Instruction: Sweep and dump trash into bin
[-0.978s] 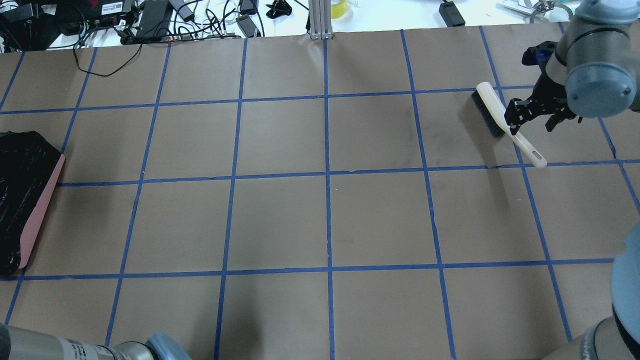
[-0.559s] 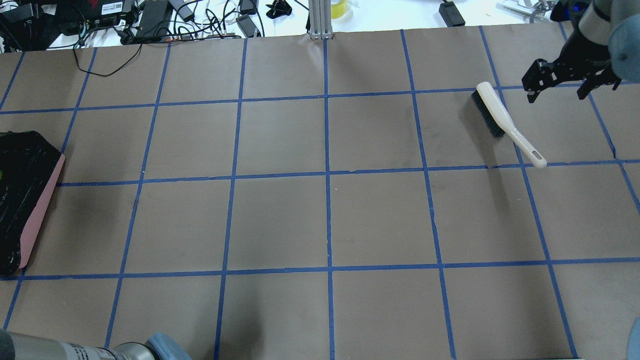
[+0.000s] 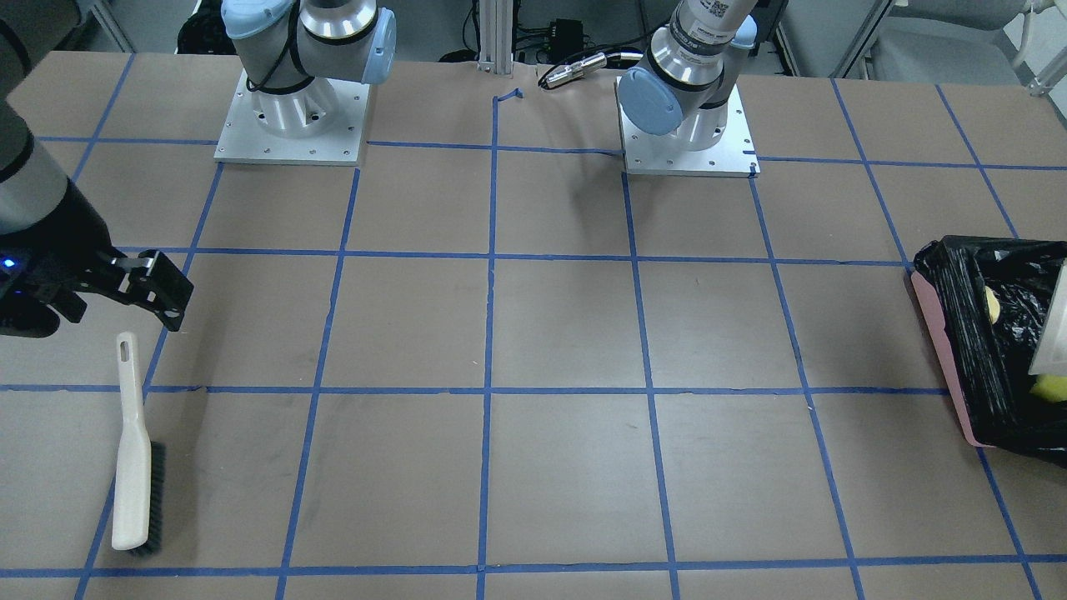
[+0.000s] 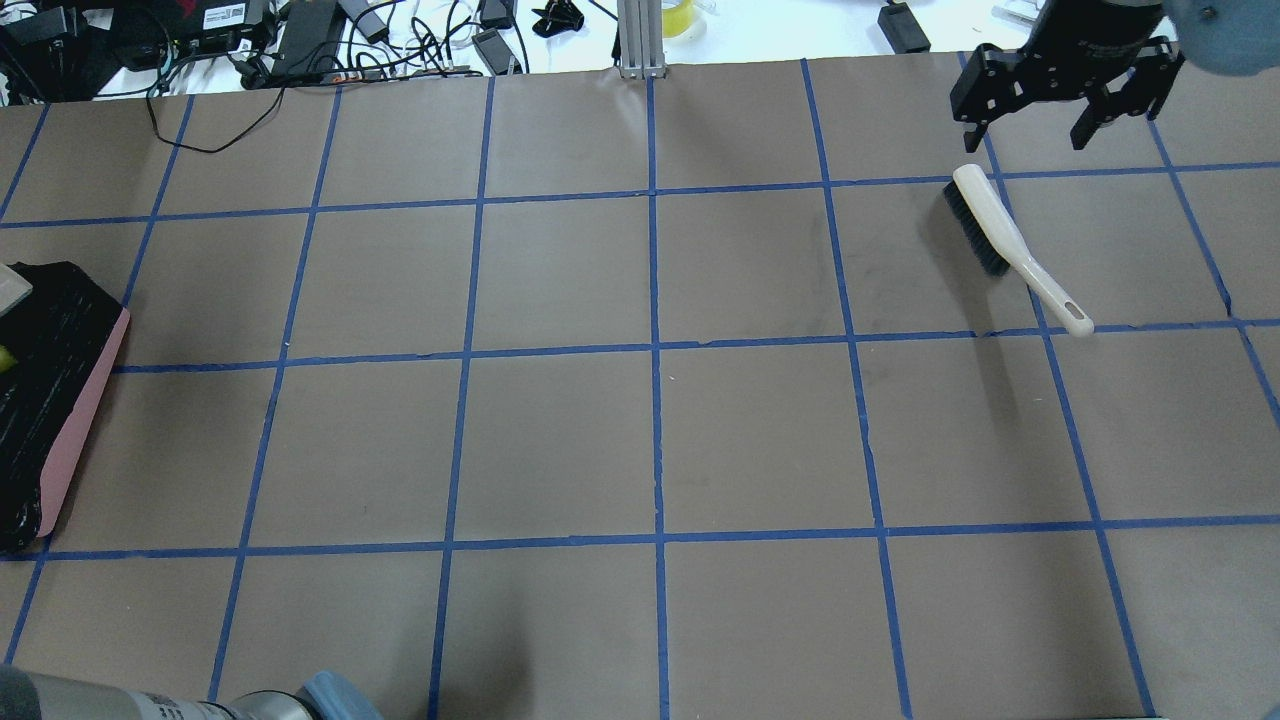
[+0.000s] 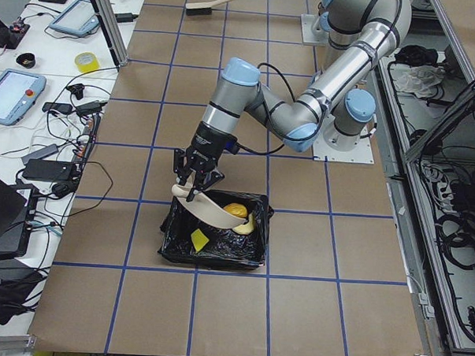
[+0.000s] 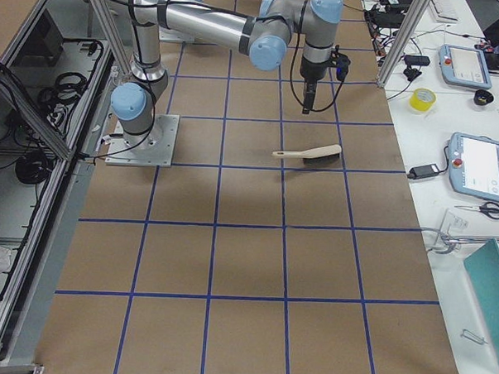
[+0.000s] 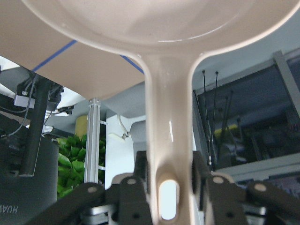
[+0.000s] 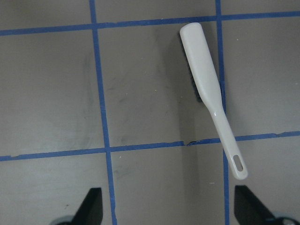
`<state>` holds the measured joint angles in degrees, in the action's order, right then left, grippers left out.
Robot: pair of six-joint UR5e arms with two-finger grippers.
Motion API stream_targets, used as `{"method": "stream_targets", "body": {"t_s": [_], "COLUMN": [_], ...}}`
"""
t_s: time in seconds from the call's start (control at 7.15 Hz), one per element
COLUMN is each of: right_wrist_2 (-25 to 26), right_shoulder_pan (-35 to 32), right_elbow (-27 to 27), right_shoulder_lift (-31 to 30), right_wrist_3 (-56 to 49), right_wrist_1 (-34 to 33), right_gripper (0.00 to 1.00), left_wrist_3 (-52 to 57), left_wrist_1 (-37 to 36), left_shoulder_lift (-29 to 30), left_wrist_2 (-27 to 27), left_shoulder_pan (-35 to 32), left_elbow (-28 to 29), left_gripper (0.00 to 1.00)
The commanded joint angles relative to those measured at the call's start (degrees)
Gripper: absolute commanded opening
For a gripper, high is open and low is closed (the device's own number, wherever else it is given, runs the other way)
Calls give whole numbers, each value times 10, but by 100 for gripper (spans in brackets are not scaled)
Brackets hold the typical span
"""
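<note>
The bin (image 5: 215, 244), pink-sided (image 4: 85, 410) with a black bag, stands at the table's left end; it also shows in the front view (image 3: 938, 346). In it lie the yellow-orange potato toy (image 5: 234, 211), the croissant toy (image 5: 248, 224) and the sponge piece (image 5: 198, 238). My left gripper (image 7: 169, 176) is shut on the handle of the beige dustpan (image 7: 168, 117), held tilted over the bin (image 5: 208, 208). My right gripper (image 4: 1025, 125) is open and empty above the table, beyond the beige brush (image 4: 1005, 240), which lies flat (image 8: 208, 89).
Cables, power bricks and a tape roll (image 4: 678, 15) lie on the white bench past the table's far edge. A metal post (image 4: 640, 40) stands at the far edge's middle. Both arm bases (image 3: 292, 108) sit at the robot's side.
My right gripper has risen off the brush handle and moved toward the far edge. The brush has not moved. The dustpan's edge has come into view over the bin.
</note>
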<state>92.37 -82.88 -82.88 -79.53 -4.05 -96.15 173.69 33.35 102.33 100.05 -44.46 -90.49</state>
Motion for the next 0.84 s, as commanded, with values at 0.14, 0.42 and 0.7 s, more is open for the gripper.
{"method": "stream_targets", "body": {"t_s": [0.14,0.42,0.7], "right_wrist_2": [-5,-11,-81], "right_shoulder_pan": [-21,-27,-29], "right_elbow": [-11,-10,-38], "right_shoulder_lift": [-19,-33,-78], "right_wrist_3": [4,3,3], "right_wrist_1": [27,34,61], "right_gripper": [100,100,100], "left_wrist_3": [-173,-402,-623], "left_wrist_1": [204,300,359], "left_shoulder_lift": [-5,5,47], "left_wrist_2": [51,-2,-78], "left_shoulder_pan": [-97,-167,-219], "left_elbow": [45,44,38], "left_gripper": [0,0,0]}}
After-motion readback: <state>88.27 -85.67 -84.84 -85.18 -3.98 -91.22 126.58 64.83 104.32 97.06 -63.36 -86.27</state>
